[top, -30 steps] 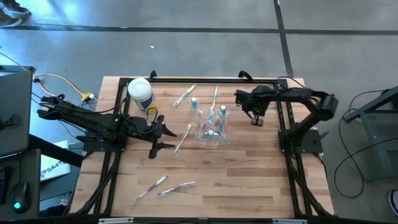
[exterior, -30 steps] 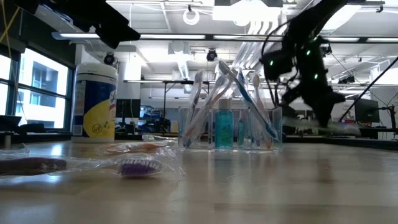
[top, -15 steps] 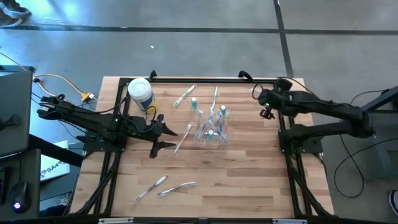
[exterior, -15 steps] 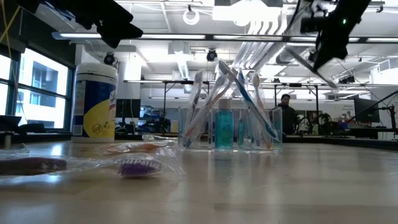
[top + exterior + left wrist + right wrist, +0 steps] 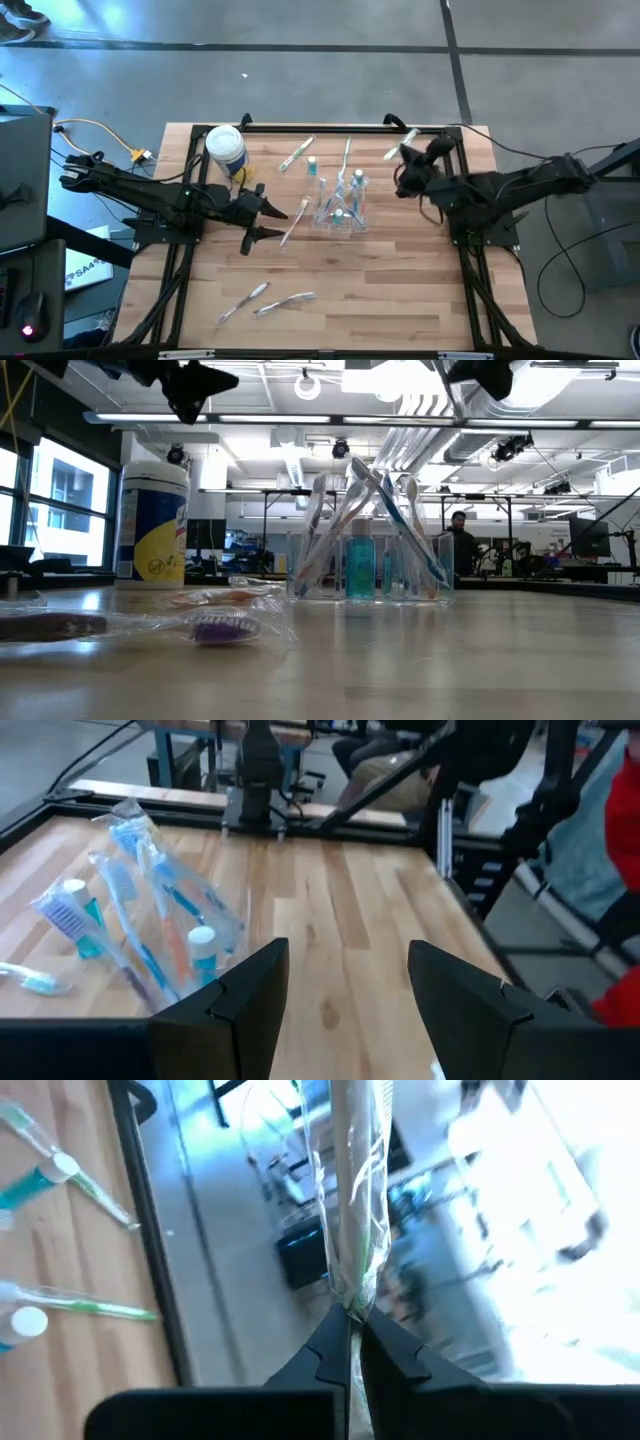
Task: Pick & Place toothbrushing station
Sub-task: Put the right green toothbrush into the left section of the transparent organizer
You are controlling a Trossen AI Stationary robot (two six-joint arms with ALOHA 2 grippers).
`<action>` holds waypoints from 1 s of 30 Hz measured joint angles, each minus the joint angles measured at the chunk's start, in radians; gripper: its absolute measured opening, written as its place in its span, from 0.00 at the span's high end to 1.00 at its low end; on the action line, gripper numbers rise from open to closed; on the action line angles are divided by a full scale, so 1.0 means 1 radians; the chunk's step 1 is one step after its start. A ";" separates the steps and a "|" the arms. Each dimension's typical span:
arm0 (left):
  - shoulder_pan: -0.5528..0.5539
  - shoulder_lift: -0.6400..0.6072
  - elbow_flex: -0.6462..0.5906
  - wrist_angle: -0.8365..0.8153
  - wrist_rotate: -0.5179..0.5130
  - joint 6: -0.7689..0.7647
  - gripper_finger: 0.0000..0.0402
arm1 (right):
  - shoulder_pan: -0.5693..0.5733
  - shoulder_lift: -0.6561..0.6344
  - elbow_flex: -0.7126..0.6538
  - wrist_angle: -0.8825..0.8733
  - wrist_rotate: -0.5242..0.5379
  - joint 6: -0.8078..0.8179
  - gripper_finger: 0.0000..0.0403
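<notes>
Nearest, wrapped toothbrushes [image 5: 215, 628] on the wooden table [image 5: 400, 290]; centrally, the clear boxy plastic toothbrushing station [image 5: 340, 205] holding brushes and tubes. Left claw [image 5: 272, 220] just beside it, wide, empty. Right claw [image 5: 412, 150] raised beyond, pinching a plastic-wrapped toothbrush [image 5: 352, 1200].

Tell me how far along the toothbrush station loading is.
Partly done: the clear holder already has several toothbrushes and small bottles. In hand: the right gripper, raised, is shut on a wrapped toothbrush. Left: wrapped toothbrushes lie on the table; left gripper is open, empty.
</notes>
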 joint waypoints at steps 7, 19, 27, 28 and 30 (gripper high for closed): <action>0.000 0.000 0.016 0.053 0.019 -0.094 0.48 | 0.103 0.178 0.000 0.341 0.076 -0.356 0.99; 0.000 0.000 0.038 0.071 0.128 -0.293 0.48 | 0.138 0.492 0.001 1.189 -0.320 -1.033 0.99; 0.000 -0.001 0.038 0.201 0.259 -0.386 0.48 | 0.137 0.596 0.001 1.241 -0.424 -1.234 0.99; 0.000 -0.001 0.038 0.216 0.255 -0.388 0.48 | 0.138 0.608 0.001 1.241 -0.437 -1.250 0.99; 0.000 -0.001 0.038 0.239 0.229 -0.380 0.48 | 0.137 0.631 0.001 1.246 -0.473 -1.265 0.99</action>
